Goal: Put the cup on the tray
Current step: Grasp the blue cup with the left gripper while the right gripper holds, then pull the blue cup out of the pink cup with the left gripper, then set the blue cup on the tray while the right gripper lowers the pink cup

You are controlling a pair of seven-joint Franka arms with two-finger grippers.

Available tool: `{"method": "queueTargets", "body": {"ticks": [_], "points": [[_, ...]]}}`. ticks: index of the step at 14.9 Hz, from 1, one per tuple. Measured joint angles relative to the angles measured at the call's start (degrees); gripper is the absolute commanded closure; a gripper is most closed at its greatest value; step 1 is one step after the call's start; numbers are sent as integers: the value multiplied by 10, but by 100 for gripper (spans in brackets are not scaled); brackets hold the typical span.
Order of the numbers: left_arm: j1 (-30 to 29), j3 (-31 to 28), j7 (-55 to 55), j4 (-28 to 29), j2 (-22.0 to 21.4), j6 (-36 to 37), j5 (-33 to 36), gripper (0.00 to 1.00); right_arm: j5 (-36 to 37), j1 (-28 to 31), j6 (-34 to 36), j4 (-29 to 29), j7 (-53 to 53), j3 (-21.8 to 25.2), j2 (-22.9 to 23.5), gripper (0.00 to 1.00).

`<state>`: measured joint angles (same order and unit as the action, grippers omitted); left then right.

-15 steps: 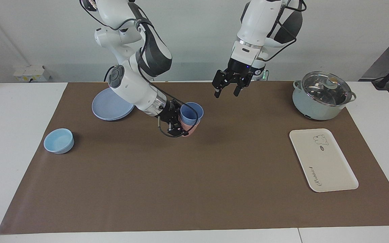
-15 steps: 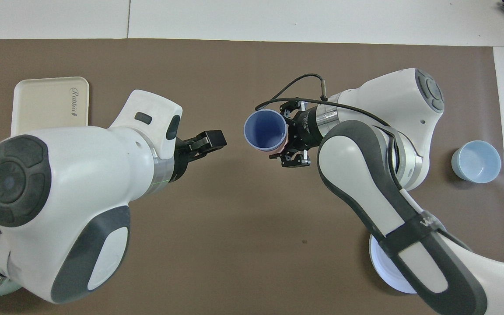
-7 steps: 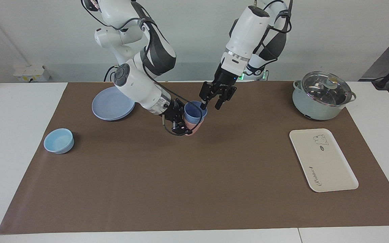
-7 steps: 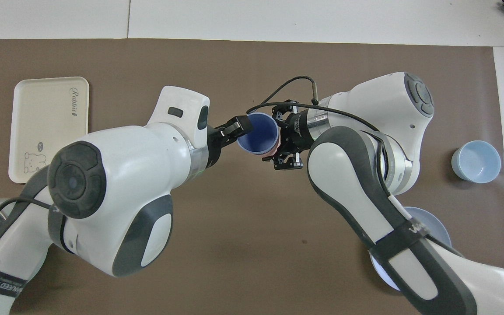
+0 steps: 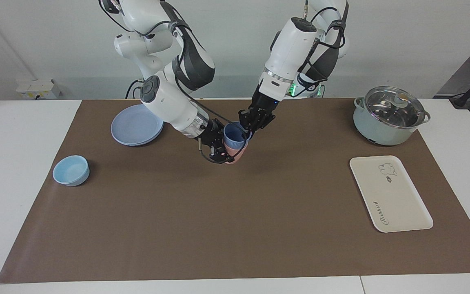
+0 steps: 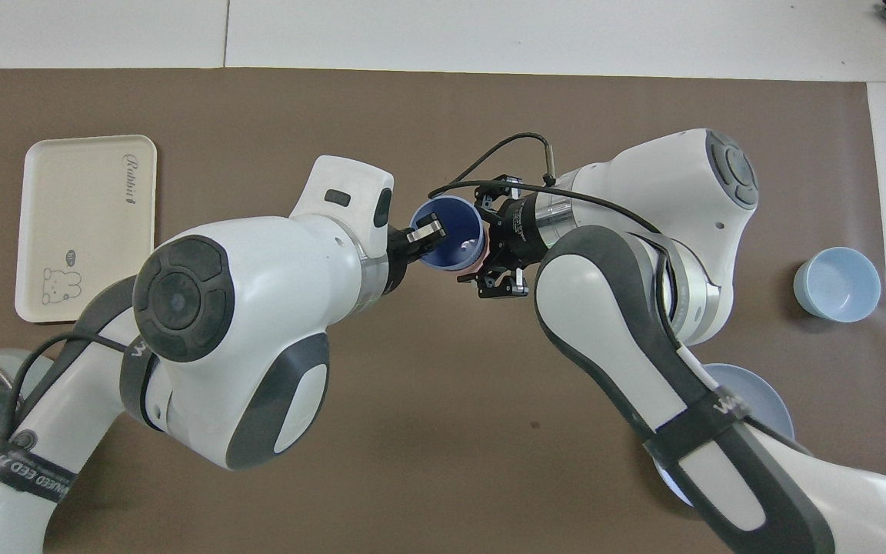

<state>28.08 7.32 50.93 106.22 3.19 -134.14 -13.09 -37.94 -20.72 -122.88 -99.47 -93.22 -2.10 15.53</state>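
Observation:
The periwinkle-blue cup (image 5: 234, 136) sits nested in a pink cup (image 5: 235, 155), both tilted and held above the brown mat's middle. My right gripper (image 5: 220, 149) is shut on the pink cup's side. My left gripper (image 5: 246, 127) is at the blue cup's rim on the side toward the left arm; in the overhead view the left gripper (image 6: 426, 231) overlaps the mouth of the blue cup (image 6: 449, 238). The cream tray (image 5: 398, 204) lies flat and bare toward the left arm's end of the table, and shows in the overhead view (image 6: 81, 200) too.
A lidded grey-green pot (image 5: 388, 116) stands nearer to the robots than the tray. A round blue plate (image 5: 135, 126) and a light-blue bowl (image 5: 71, 170) lie toward the right arm's end. The brown mat (image 5: 235, 228) covers the table.
My left gripper has come down and across from over the mat to the blue cup's rim. My right gripper has shifted the stacked cups slightly toward it.

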Motion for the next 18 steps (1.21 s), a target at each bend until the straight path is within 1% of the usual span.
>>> {"method": "queueTargets", "body": {"ticks": [2, 7, 10, 12, 14, 16, 18], "points": [[-1, -5, 0, -32, 1, 48, 0, 100, 0, -2, 0, 0, 0, 0, 0, 100], [-12, -13, 1, -138, 1, 187, 0, 100, 0, 0, 0, -1, 1, -1, 0, 100], [-40, -14, 1, -175, -3, 241, 2, 100, 1, 15, 0, -3, 21, 0, 0, 100], [-67, -14, -8, -176, -3, 249, 5, 100, 1, 38, 0, -13, 48, 1, 0, 100], [-107, -15, -50, -166, -4, 251, 7, 100, -3, 71, 2, -31, 85, 1, 0, 100], [-165, -16, -133, -131, -13, 251, 7, 100, -25, 111, 7, -50, 134, 2, 0, 100], [-233, -18, -233, -78, -26, 239, 7, 100, -35, 159, 31, -67, 201, 3, 0, 100]]}}
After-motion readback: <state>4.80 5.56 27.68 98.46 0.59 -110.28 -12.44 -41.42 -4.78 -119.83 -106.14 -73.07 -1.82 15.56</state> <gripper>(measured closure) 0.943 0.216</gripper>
